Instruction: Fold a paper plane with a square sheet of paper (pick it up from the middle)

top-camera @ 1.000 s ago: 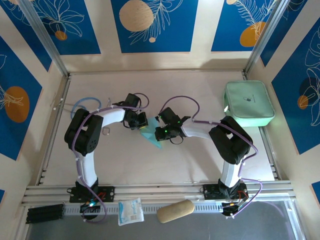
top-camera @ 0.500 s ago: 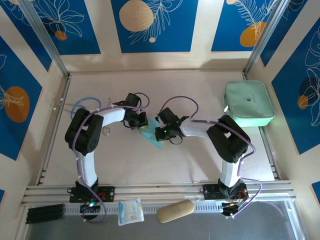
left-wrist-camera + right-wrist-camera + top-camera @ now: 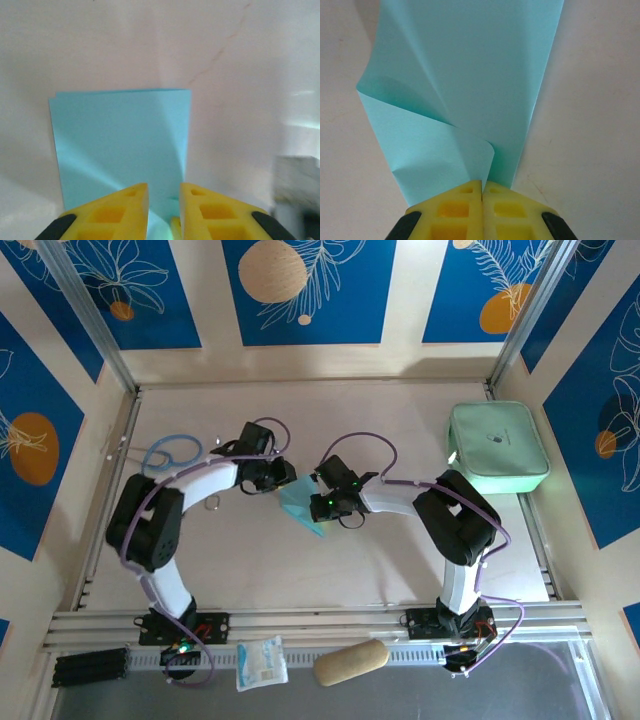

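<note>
So your blue paper sheet (image 3: pixel 300 510) is sitting about mid-table (image 3: pixel 400 410), right between the two arms. It's well apart from the mint-green case (image 3: pixel 497 448) over on the right side.

Your right gripper (image 3: pixel 482 186) has its yellow fingers (image 3: pixel 457 205) pressed together with no gap, clamped on one end of the sheet. In the right wrist view the paper fans out wider as it runs away from the pinch. One flap on the left of that view curls up and over instead of lying flat, so it's not a neat fold there.

Your left gripper (image 3: pixel 164 189) is a different story. Its two fingers stand a little apart with a narrow slot between them, so it's not clamping anything. A sliver of the blue paper shows down in that slot, and the rest lies flat on the table just past the fingertips, with a clean straight far edge and a faint diagonal crease across it. I can't tell if the fingers are actually touching the sheet or just sitting over its near edge.

From the top camera, the two grippers face each other across the paper, the left one at its far-left side and the right one at its right side.

There's also a white packet (image 3: pixel 261 662) down at the near edge between the arm bases, nowhere near the action.
</note>
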